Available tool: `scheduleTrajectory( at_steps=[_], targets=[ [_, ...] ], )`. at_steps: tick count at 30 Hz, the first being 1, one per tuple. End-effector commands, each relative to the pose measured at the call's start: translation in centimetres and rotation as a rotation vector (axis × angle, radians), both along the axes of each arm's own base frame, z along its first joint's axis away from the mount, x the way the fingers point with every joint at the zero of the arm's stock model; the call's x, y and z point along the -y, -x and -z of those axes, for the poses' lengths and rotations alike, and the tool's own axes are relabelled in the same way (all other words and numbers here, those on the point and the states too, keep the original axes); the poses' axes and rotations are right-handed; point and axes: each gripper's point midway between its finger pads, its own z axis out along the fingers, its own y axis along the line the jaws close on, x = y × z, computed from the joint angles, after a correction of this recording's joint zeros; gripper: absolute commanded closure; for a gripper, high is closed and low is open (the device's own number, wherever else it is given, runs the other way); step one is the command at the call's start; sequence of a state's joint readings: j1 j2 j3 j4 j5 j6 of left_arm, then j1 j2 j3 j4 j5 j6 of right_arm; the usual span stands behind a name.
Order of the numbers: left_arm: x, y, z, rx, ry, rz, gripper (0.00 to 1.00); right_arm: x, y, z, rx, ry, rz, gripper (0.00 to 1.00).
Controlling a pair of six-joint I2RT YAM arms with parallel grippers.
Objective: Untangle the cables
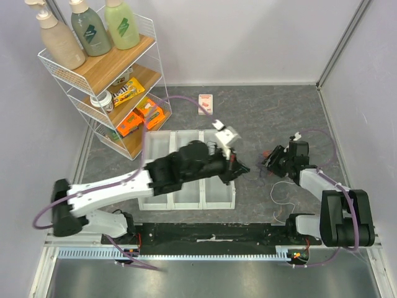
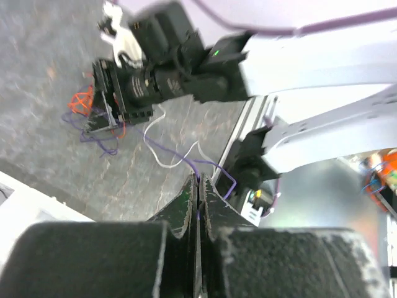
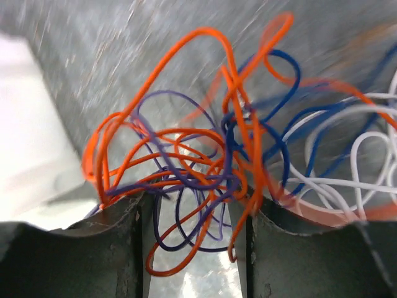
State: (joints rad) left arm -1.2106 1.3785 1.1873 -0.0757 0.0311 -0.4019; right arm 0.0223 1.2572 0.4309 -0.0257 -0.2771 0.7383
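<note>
Grey surface point(image 1: 260, 112) under both arms. The right pincer point(image 3: 193, 208) stands part open, with the cables point(image 3: 198, 161), an orange, purple, blue and white knot, bunched between its tips. The left pincer point(image 2: 197, 186) is clamped on one purple cable point(image 2: 208, 163) trailing toward that knot.
</note>
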Motion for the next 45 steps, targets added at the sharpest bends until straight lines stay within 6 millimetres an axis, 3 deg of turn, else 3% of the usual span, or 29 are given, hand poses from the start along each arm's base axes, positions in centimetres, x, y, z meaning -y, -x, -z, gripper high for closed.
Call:
scheduleTrajectory(
  at_steps=[1, 6, 10, 13, 16, 21, 27, 35, 43, 45],
  targets=[
    [-5.6, 0.8, -8.9, 0.139, 0.216, -0.072, 0.98, 5.7, -1.9, 0.5, -0.009, 0.167, 0.184, 0.47],
    [-12.0, 0.3, -13.9, 0.222, 0.277, -0.212, 0.98, 7.7, -2.9, -0.2, 0.002, 0.208, 0.204, 0.48],
    [-15.1, 0.5, -17.0, 0.261, 0.321, -0.257, 0.98, 9.6, -3.3, 0.0, -0.024, 0.223, 0.253, 0.49],
    [-15.7, 0.9, -17.8, 0.264, 0.333, -0.249, 0.98, 8.7, -3.5, -0.4, 0.0, 0.201, 0.188, 0.43],
    [-15.0, 1.1, -17.0, 0.229, 0.306, -0.231, 0.98, 7.5, -3.4, -0.9, 0.032, 0.179, 0.103, 0.35],
    [-13.2, 0.9, -12.9, 0.146, 0.23, -0.218, 0.99, 5.6, -2.6, -2.1, 0.099, 0.139, 0.0, 0.31],
    [-11.4, 1.0, -3.6, -0.001, -0.001, -0.212, 0.98, 4.6, -1.7, -2.9, 0.158, 0.185, -0.069, 0.25],
    [-10.6, 0.7, 4.9, -0.126, -0.157, -0.26, 0.98, 3.3, -1.7, -2.4, 0.157, 0.142, -0.114, 0.24],
    [-10.5, -1.3, 10.2, -0.114, -0.333, -0.365, 0.98, 3.5, -1.4, -2.7, 0.167, 0.16, -0.101, 0.28],
    [-10.5, -1.8, 11.1, -0.111, -0.369, -0.389, 0.89, 3.6, -1.5, -2.8, 0.172, 0.163, -0.099, 0.28]
  ],
)
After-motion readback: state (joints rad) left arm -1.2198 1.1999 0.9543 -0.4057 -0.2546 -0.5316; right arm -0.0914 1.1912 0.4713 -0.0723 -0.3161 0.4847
